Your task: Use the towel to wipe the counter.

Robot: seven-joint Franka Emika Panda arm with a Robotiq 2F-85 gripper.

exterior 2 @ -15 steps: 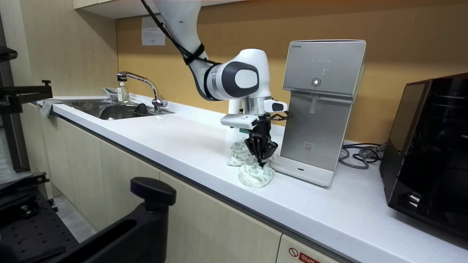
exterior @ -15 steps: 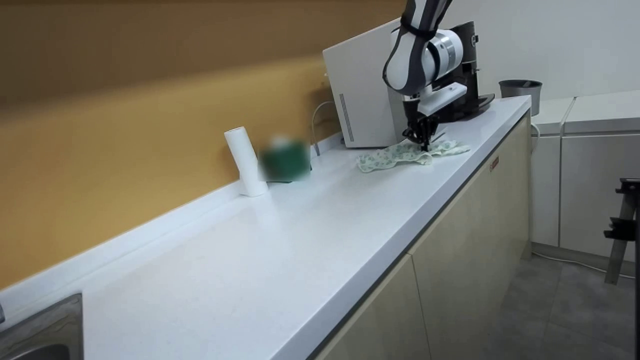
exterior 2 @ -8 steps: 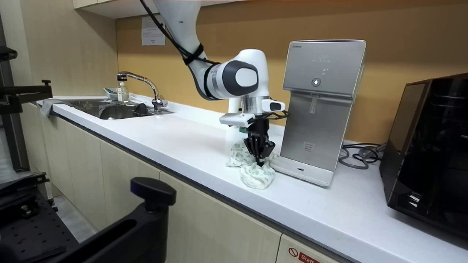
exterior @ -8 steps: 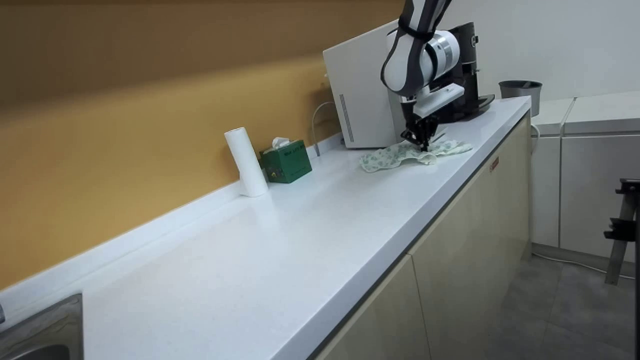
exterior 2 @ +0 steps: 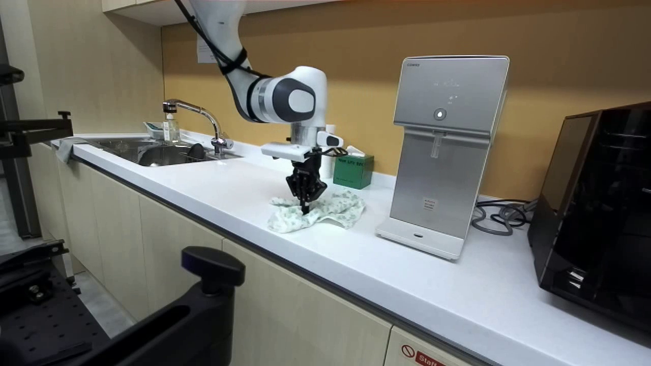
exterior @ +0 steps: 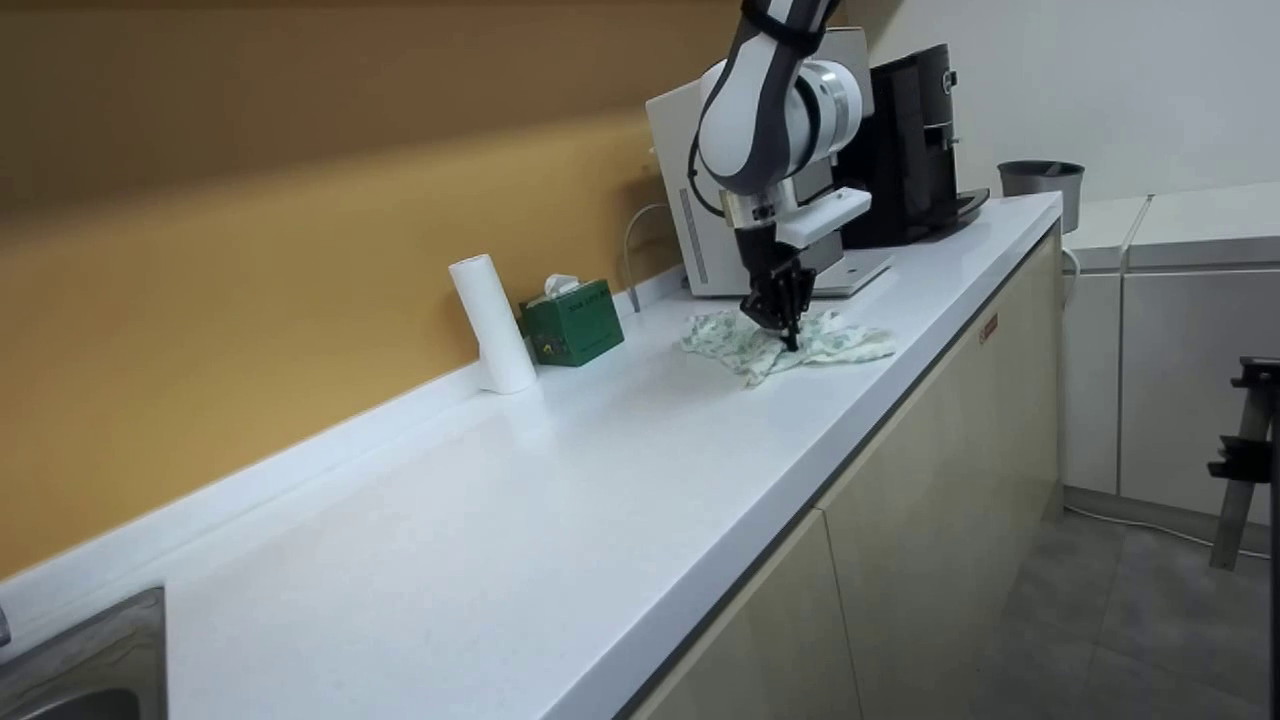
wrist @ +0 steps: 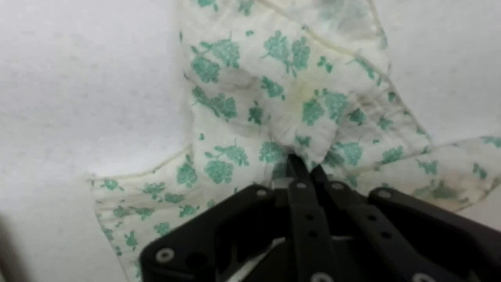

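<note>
The desk (exterior: 450, 530) is long and white. Near its back edge stands a tall grey machine (exterior 2: 442, 157). The towel (exterior 2: 327, 208), white with green flowers, lies crumpled across the desk, with one end close to the front edge. The black tool (wrist: 306, 163) pinches a fold of it tight, near the middle. A green tissue box (exterior 2: 352, 171) sits by the back edge.

The white counter (exterior: 450, 530) carries a rumpled towel (exterior 2: 343, 206) under and around the jaws; in an exterior view, box (exterior 2: 351, 173) and roll (exterior 2: 328, 168) stand behind them, dispenser (exterior 2: 442, 173) to their right, black machine (exterior 2: 595, 213) farther right
</note>
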